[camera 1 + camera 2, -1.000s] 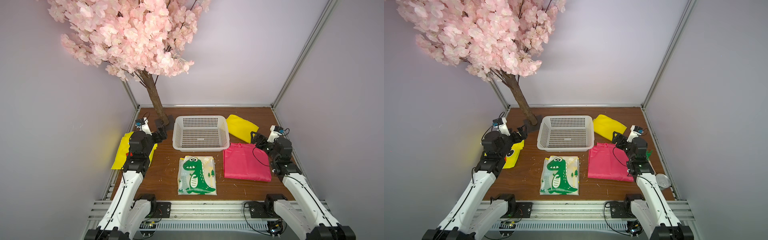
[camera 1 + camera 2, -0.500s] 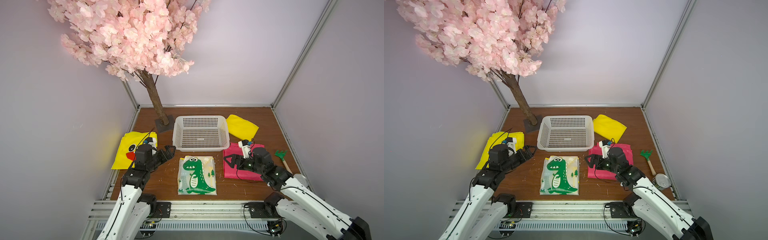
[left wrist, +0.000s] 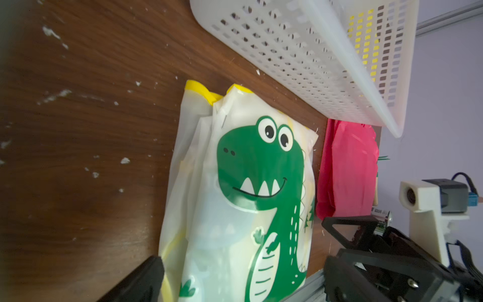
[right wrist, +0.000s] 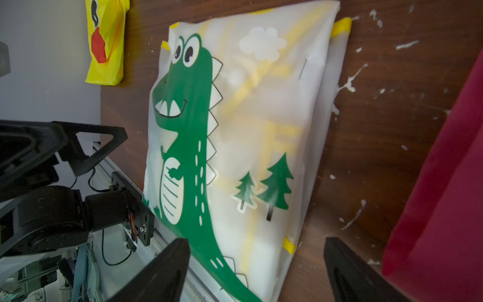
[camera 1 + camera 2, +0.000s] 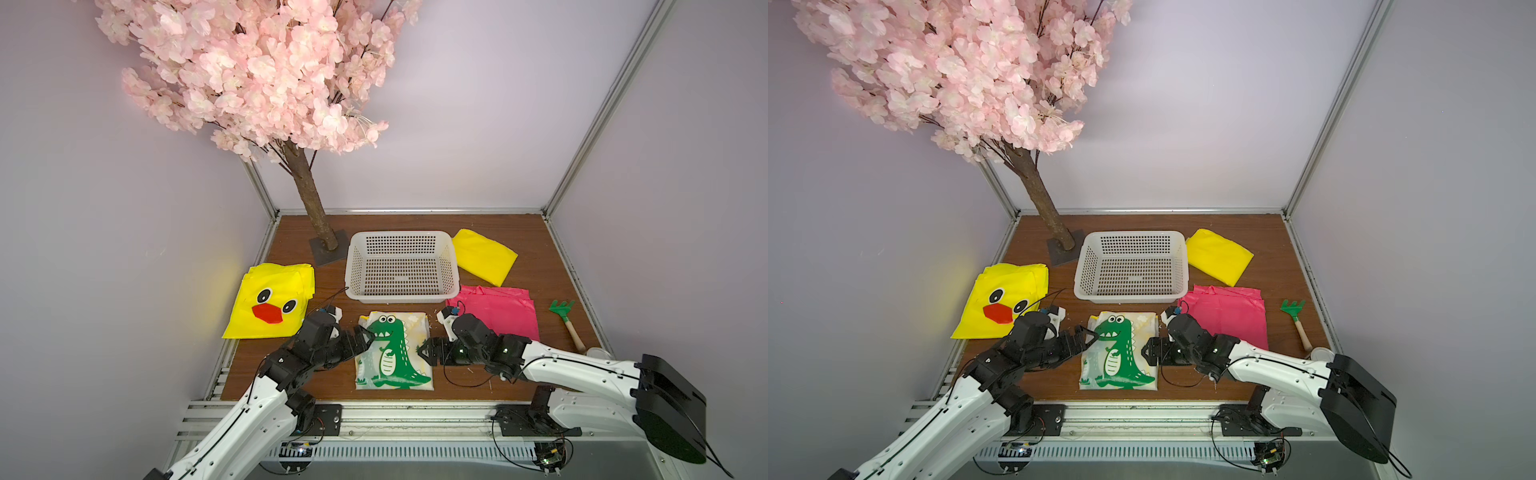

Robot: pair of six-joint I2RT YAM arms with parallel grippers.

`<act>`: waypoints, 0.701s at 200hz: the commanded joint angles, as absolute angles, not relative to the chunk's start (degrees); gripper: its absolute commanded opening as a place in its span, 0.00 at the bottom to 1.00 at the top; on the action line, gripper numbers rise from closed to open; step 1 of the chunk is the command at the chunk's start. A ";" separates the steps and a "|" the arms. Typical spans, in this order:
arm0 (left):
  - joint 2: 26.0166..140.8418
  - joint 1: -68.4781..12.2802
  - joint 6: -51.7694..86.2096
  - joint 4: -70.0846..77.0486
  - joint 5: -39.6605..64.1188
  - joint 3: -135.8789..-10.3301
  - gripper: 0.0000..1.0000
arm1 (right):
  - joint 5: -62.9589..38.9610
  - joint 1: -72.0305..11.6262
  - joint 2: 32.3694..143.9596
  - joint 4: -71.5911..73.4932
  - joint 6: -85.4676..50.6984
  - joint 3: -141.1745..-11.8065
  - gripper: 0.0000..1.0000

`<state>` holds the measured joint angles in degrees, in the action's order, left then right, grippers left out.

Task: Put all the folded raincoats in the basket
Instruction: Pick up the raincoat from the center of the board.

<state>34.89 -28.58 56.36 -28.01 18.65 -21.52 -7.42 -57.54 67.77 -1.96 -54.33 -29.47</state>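
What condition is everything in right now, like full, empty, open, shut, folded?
basket, upright, empty.
dinosaur raincoat, folded, lying flat, not gripped.
left end effector, open, holding nothing.
right end effector, open, holding nothing.
duck raincoat, folded, lying flat.
pink raincoat, folded, lying flat.
plain yellow raincoat, folded, lying flat.

Pale lilac walls [image 5: 457, 124] meet at aluminium corner posts [image 5: 601, 108]. The wood-grain tabletop [image 5: 395, 222] is scattered with white flecks [image 3: 125, 160], possibly debris. A pink blossom tree [image 5: 257, 70] stands far left. Lighting is even.
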 commanded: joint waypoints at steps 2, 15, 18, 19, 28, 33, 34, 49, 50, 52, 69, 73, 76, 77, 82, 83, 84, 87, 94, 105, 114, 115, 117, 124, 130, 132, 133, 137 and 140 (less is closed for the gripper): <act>34.83 -29.55 57.42 -28.84 16.72 -19.73 1.00 | -5.53 -58.09 68.75 2.98 -56.22 -29.77 0.88; 34.72 -29.60 57.22 -28.76 16.65 -18.48 1.00 | -5.45 -58.07 69.45 3.72 -56.67 -29.14 0.87; 34.69 -29.61 57.27 -28.75 16.64 -18.28 0.99 | -5.46 -58.09 69.62 3.89 -56.76 -29.01 0.87; 34.71 -29.66 57.33 -28.75 16.71 -18.24 0.99 | -5.45 -58.09 69.70 3.97 -56.77 -29.01 0.87; 34.71 -30.07 57.57 -27.97 16.82 -17.81 0.99 | -5.62 -58.09 69.91 4.68 -56.98 -28.53 0.87; 34.78 -30.16 57.58 -27.92 16.65 -17.76 0.99 | -5.64 -58.05 70.01 4.95 -57.26 -28.20 0.87; 34.75 -30.15 57.57 -27.94 16.58 -17.71 0.99 | -5.63 -58.07 70.03 5.03 -57.28 -28.16 0.87; 35.11 -30.25 57.70 -27.85 16.40 -17.65 1.00 | -5.48 -58.15 70.47 5.99 -57.91 -27.46 0.87; 35.13 -30.28 57.68 -27.86 16.37 -17.66 1.00 | -5.47 -58.12 70.48 6.03 -57.96 -27.40 0.87; 35.22 -30.25 57.71 -27.82 16.38 -17.60 1.00 | -5.50 -58.15 70.55 6.10 -58.04 -27.28 0.87; 35.48 -30.34 58.21 -27.77 16.02 -17.25 0.99 | -5.27 -58.14 71.25 6.68 -58.59 -26.79 0.86; 35.46 -30.39 58.43 -27.77 15.68 -17.11 0.99 | -5.22 -58.17 71.38 6.93 -58.76 -26.64 0.86; 35.50 -30.35 58.65 -27.77 15.61 -16.99 1.00 | -5.16 -58.16 71.51 7.06 -58.87 -26.57 0.86; 35.55 -30.34 58.73 -27.77 15.49 -16.93 1.00 | -5.22 -58.13 71.57 7.09 -58.88 -26.55 0.86; 35.52 -30.33 59.00 -27.61 15.21 -16.68 1.00 | -5.19 -58.17 71.69 7.41 -59.02 -26.46 0.86; 35.51 -30.32 59.08 -27.60 15.21 -16.60 1.00 | -5.19 -58.18 71.79 7.44 -59.04 -26.41 0.86; 35.55 -30.32 59.16 -27.51 15.12 -16.56 1.00 | -5.19 -58.18 71.84 7.50 -59.05 -26.39 0.86; 35.57 -30.39 59.23 -27.38 14.99 -16.34 0.99 | -5.19 -58.18 72.02 7.63 -59.09 -26.39 0.86; 35.64 -30.33 59.66 -27.20 14.79 -15.95 1.00 | -5.18 -58.18 72.43 8.05 -59.15 -26.45 0.85; 35.77 -30.32 60.07 -26.55 14.95 -15.36 1.00 | -5.31 -58.18 73.02 8.23 -59.06 -26.71 0.85; 35.71 -30.38 60.05 -26.46 14.86 -15.13 1.00 | -5.56 -58.18 73.66 8.49 -58.98 -27.01 0.84; 35.70 -30.40 60.04 -26.46 14.90 -15.12 0.99 | -5.59 -58.18 73.74 8.46 -58.93 -27.09 0.84; 35.69 -30.38 60.10 -26.46 14.89 -15.12 0.99 | -5.62 -58.18 73.89 8.49 -58.90 -27.14 0.84; 35.80 -30.39 60.03 -26.30 14.71 -15.03 1.00 | -5.62 -58.17 74.35 8.49 -58.80 -27.47 0.83; 35.82 -30.32 60.12 -26.10 14.84 -14.91 0.99 | -5.77 -58.12 74.80 8.65 -58.71 -27.64 0.82; 35.85 -30.32 60.12 -26.04 14.81 -14.84 1.00 | -5.84 -58.17 74.86 8.73 -58.71 -27.67 0.82; 35.85 -30.32 60.16 -25.98 14.79 -14.81 1.00 | -5.86 -58.18 74.92 8.76 -58.71 -27.72 0.82; 35.99 -30.40 60.20 -25.80 14.85 -14.69 0.99 | -5.95 -58.17 75.20 9.00 -58.57 -27.77 0.81; 36.07 -30.40 60.23 -25.60 14.93 -14.54 1.00 | -5.97 -58.18 75.41 9.09 -58.50 -27.94 0.81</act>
<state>35.57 -29.65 59.68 -26.87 16.01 -15.18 -6.26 -57.80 74.06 7.11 -58.61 -26.57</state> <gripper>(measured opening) 0.995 0.821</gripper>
